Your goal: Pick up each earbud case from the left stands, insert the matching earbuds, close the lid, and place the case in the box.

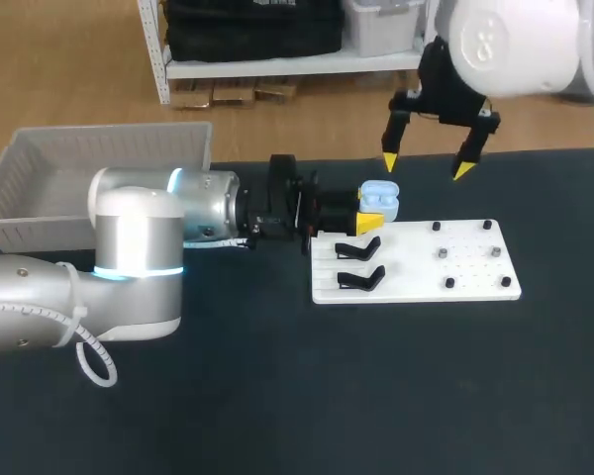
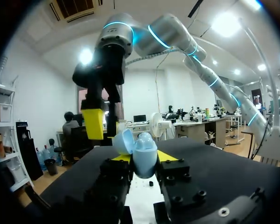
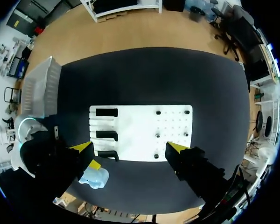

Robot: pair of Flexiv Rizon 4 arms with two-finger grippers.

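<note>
A light-blue earbud case [image 1: 381, 194] with its lid up is held above the white stand board's [image 1: 416, 265] left end. My left gripper [image 1: 368, 210] is shut on it, reaching in sideways from the left. In the left wrist view the case [image 2: 143, 154] stands upright between the yellow tips, its lid [image 2: 123, 141] tilted back. My right gripper [image 1: 426, 165] hangs open above and just behind the case, holding nothing. From the right wrist view, the case [image 3: 95, 176] lies below my right gripper [image 3: 129, 148], off to one side, beyond the board's [image 3: 140, 135] edge.
Three black stands [image 1: 359, 248] [image 1: 361, 279] sit on the board's left part, and small pegs [image 1: 444, 254] on its right. A pale plastic bin [image 1: 89, 158] stands at the back left of the dark table.
</note>
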